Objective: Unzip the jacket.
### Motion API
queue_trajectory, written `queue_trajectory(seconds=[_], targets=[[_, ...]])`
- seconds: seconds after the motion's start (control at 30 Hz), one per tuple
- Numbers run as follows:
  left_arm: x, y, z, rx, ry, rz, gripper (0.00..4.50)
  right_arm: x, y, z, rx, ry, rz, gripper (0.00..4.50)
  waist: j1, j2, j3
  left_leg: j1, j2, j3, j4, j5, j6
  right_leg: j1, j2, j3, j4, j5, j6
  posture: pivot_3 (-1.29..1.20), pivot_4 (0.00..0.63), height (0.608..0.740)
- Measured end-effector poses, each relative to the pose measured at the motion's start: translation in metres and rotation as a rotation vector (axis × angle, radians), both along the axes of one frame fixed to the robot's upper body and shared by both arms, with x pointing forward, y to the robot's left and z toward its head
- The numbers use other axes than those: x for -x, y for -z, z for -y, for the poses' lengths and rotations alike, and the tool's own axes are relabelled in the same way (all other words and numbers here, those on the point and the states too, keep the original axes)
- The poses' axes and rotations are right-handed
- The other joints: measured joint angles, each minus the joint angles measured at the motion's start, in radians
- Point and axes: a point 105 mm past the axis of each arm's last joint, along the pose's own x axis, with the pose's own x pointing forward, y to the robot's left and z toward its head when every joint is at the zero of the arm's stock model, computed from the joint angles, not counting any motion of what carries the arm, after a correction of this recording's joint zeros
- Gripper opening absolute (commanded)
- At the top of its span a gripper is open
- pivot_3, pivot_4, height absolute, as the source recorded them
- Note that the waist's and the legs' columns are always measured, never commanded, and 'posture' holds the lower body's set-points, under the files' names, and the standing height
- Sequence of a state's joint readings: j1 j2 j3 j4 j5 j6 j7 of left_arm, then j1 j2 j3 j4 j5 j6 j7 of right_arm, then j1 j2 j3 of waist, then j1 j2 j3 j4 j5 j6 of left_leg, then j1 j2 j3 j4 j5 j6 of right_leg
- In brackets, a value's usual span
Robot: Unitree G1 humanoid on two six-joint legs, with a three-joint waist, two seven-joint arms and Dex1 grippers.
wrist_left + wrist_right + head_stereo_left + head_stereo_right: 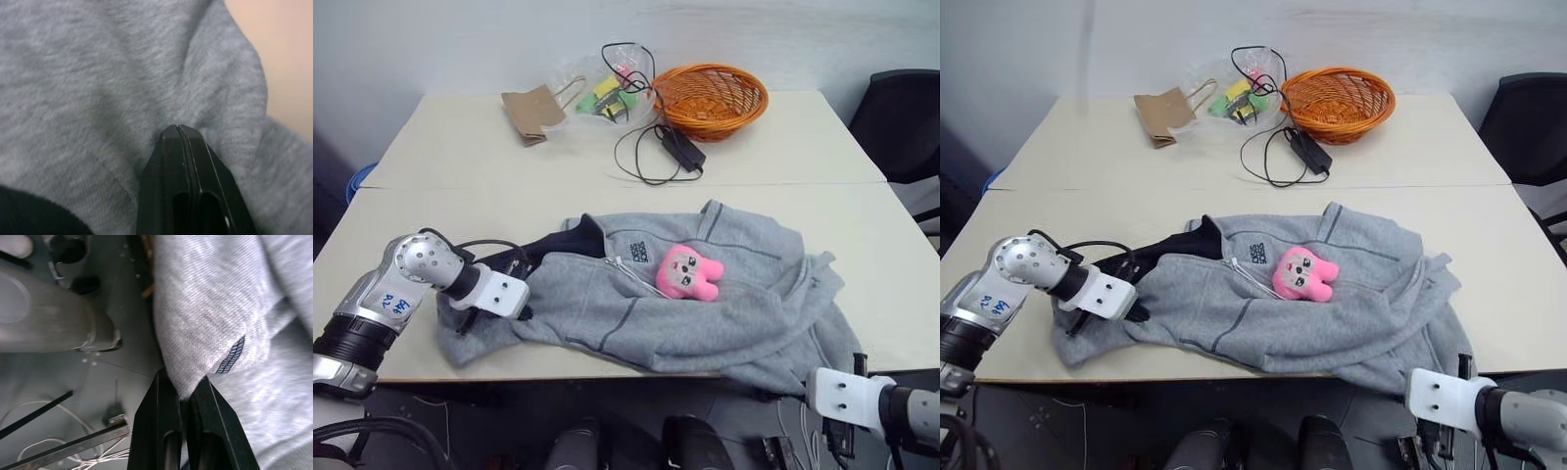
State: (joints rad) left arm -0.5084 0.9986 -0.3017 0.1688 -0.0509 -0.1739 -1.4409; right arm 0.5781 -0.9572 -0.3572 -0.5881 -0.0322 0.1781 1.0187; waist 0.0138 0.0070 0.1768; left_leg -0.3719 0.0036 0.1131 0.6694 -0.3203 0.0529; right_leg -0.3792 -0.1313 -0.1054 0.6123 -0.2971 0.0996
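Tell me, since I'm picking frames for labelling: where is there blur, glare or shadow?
Left wrist view: the jacket fleece is soft and out of focus, the left gripper sharper. Right wrist view: knit crisp near the right gripper, floor clutter behind blurred. Head views: even light, no glare, faint shadow beneath the basket.

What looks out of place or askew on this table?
A pink plush toy sits on the jacket, beside the zip. The jacket lies crumpled, its right side spilling over the table's near edge. Both grippers pinch fabric, not the zip pull.
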Motion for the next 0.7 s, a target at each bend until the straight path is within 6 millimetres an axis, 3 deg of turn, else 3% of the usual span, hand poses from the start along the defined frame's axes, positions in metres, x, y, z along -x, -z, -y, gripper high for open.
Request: queue_trajectory(seconds=[0.07, 0.2, 0.37, 0.5, 0.57, 0.7], targets=[[0.011, 0.002, 0.006, 0.024, 0.013, -0.067, 0.0, 0.003, 0.0, -0.001, -0.02, 0.013, -0.036, 1.1, 0.0, 0.0, 0.0, -0.001, 0.0, 0.0, 0.0, 0.0, 0.0, 0.0, 0.0, 0.0, 0.0, 0.0, 0.0, 0.0, 0.15, 0.74], [0.024, -0.001, 0.018, 0.09, -0.003, -0.167, 1.09, 0.01, -0.019, -0.01, -0.097, 0.008, -0.077, 2.41, 0.002, -0.004, 0.003, -0.001, 0.0, -0.001, 0.0, -0.001, 0.001, 0.0, 0.0, 0.0, -0.002, 0.0, 0.0, 0.0, 0.15, 0.74], [0.028, -0.026, 0.028, 0.192, -0.047, -0.229, 2.65, 0.0, -0.068, -0.029, -0.247, -0.048, 0.014, 4.11, 0.004, -0.009, 0.005, -0.001, 0.001, -0.003, 0.0, -0.001, 0.0, 0.001, -0.001, 0.0, -0.003, 0.0, 0.0, 0.0, 0.15, 0.74], [0.031, -0.05, 0.04, 0.284, -0.05, -0.272, 3.75, -0.018, -0.097, -0.011, -0.154, -0.045, 0.089, 4.12, 0.008, -0.009, 0.006, -0.002, 0.001, -0.003, 0.0, -0.001, 0.0, 0.001, -0.001, -0.001, -0.004, -0.001, -0.001, 0.0, 0.15, 0.74], [0.032, -0.067, 0.047, 0.343, -0.041, -0.297, 3.75, -0.028, -0.109, 0.002, -0.087, -0.033, 0.122, 4.12, 0.011, -0.009, 0.006, -0.002, 0.0, -0.004, 0.0, -0.001, 0.0, 0.001, -0.001, -0.002, -0.005, -0.001, -0.001, 0.0, 0.15, 0.74], [0.034, -0.092, 0.06, 0.435, -0.013, -0.336, 3.75, -0.057, -0.111, 0.023, 0.063, -0.051, 0.163, 4.12, 0.005, -0.009, 0.007, -0.002, 0.0, -0.002, 0.001, -0.001, 0.0, 0.001, 0.0, -0.002, -0.004, -0.001, -0.001, 0.0, 0.15, 0.74]])
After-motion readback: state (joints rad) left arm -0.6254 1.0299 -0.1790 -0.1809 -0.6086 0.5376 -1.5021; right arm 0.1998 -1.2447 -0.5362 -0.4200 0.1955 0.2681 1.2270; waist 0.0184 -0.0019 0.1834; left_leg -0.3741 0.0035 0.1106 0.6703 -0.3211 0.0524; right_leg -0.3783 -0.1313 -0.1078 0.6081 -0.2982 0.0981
